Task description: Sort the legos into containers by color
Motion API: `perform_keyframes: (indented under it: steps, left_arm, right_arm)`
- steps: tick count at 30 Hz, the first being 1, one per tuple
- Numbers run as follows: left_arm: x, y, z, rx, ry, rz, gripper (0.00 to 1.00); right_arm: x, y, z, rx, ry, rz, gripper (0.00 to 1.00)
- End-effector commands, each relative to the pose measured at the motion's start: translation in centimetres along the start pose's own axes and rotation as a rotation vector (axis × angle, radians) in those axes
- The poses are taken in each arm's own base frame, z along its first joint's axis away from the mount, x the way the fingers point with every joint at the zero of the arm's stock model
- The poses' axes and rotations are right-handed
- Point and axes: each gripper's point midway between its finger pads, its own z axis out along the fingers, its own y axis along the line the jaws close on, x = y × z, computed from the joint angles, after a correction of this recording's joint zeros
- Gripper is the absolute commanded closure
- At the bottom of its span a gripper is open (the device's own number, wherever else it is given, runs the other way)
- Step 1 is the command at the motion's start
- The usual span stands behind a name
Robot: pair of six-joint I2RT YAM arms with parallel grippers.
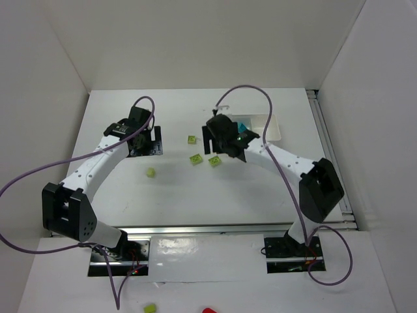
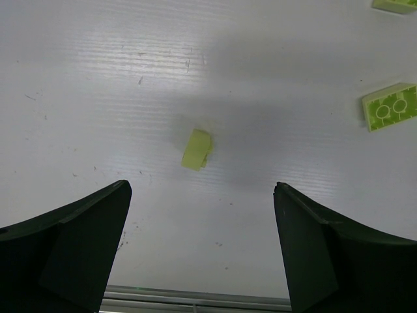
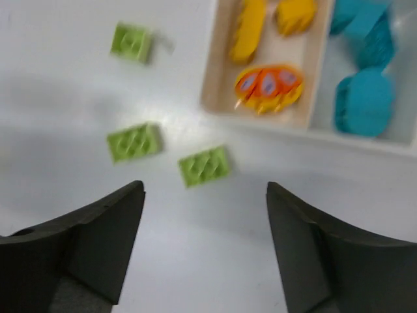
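Three lime green legos lie on the white table by my right gripper (image 1: 221,145): one (image 3: 132,42) farther off, two (image 3: 134,142) (image 3: 204,165) just ahead of the open, empty jaws (image 3: 205,187). The white tray (image 3: 210,62) holds orange legos (image 3: 267,85) in one compartment and cyan legos (image 3: 365,98) in the one beside it; its third compartment is empty. A fourth, small lime lego (image 2: 197,150) lies alone ahead of my left gripper (image 2: 202,188), which is open and empty above the table. In the top view that lego (image 1: 150,173) lies nearer the front than my left gripper (image 1: 140,137).
White walls enclose the table on the left, back and right. A metal rail (image 1: 208,229) runs along the front edge and another (image 1: 319,130) along the right side. A green piece (image 1: 150,308) and a red piece (image 1: 208,311) lie off the table, near the arm bases.
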Motion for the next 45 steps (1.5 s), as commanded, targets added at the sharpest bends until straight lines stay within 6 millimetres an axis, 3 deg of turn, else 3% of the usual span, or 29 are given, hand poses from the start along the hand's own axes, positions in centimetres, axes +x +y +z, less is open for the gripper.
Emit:
perform_keyframes:
  steps: [1, 3, 7, 18, 28, 32, 35, 39, 40, 42, 43, 45]
  left_arm:
    - [-1.4, -0.1, -1.0, 0.006, -0.041, -0.016, 0.0]
    - [-1.4, -0.3, -0.7, 0.014, -0.037, -0.016, 0.0]
    - [-1.2, -0.6, -0.4, 0.028, -0.022, -0.013, 0.0]
    - [-1.4, -0.5, -0.7, 0.023, -0.033, -0.015, 0.0]
    - [-1.5, -0.2, -0.6, 0.018, -0.033, -0.032, 0.0]
    - [-1.6, -0.2, -0.9, 0.022, -0.042, -0.034, 0.0]
    - [-1.6, -0.2, -0.9, 0.022, -0.042, -0.034, 0.0]
    - [-1.3, -0.1, -0.7, 0.018, -0.033, -0.032, 0.0]
    - [-1.3, 0.0, -0.7, 0.01, -0.037, -0.032, 0.0]
    - [-1.3, 0.0, -0.7, 0.01, -0.037, -0.032, 0.0]
    - [-1.3, 0.0, -0.7, 0.01, -0.037, -0.032, 0.0]
    - [-1.2, -0.1, -0.4, 0.016, -0.025, -0.03, 0.0]
  right_arm:
    - [6.4, 0.9, -1.2, -0.052, 0.103, -0.013, 0.13]
    - [8.1, 0.9, -1.2, -0.059, 0.138, -0.031, 0.07]
    - [9.9, 0.9, 0.5, -0.061, 0.157, -0.125, 0.06]
    - [10.1, 1.2, 6.2, -0.113, 0.12, -0.255, 0.1]
    - [9.5, 0.9, 8.8, -0.107, 0.074, -0.24, 0.26]
    - [9.6, 1.4, 9.0, -0.13, 0.082, -0.24, 0.4]
    - [8.6, 1.9, 7.5, -0.135, 0.059, -0.247, 0.52]
    - [5.9, 1.9, 3.5, -0.124, 0.014, -0.194, 0.54]
    - [5.2, 1.2, 1.6, -0.118, -0.001, -0.178, 0.54]
    - [3.8, -0.8, -0.1, -0.029, -0.044, -0.132, 0.54]
    - [2.2, -1.4, -1.8, -0.014, -0.09, -0.103, 0.54]
    - [1.5, -5.4, -2.2, 0.096, -0.084, -0.034, 0.54]
